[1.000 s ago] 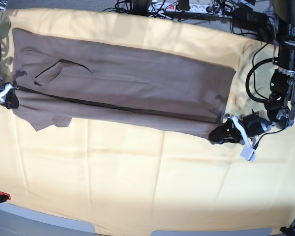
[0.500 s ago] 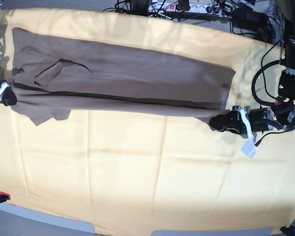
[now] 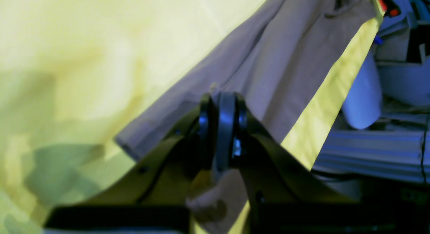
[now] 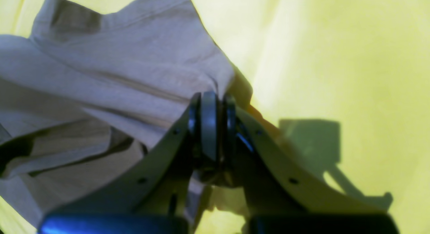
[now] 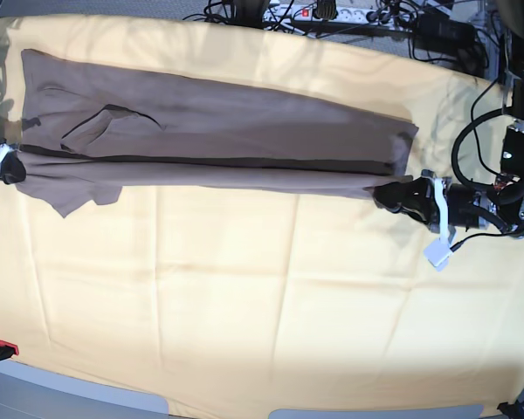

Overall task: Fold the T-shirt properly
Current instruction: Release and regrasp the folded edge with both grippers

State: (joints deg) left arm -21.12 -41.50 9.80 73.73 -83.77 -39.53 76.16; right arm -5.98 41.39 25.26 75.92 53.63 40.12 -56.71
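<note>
Pinching grey-brown cotton T-shirt (image 5: 227, 109), black left gripper (image 5: 393, 194) at 3 o'clock, black right gripper (image 5: 10, 168) at 9.

The T-shirt (image 5: 236, 113) is plain grey-brown, the cloth (image 5: 218, 297) under it pale yellow.

Relative to the T-shirt's far edge, the left gripper (image 5: 386, 194) has moved closer, drawing its end of the T-shirt's (image 5: 244, 175) near edge the same way. The right gripper (image 5: 12, 169) has shifted slightly closer too. The strip stretched between them now lies nearer that far edge, and it looks narrower.
</note>
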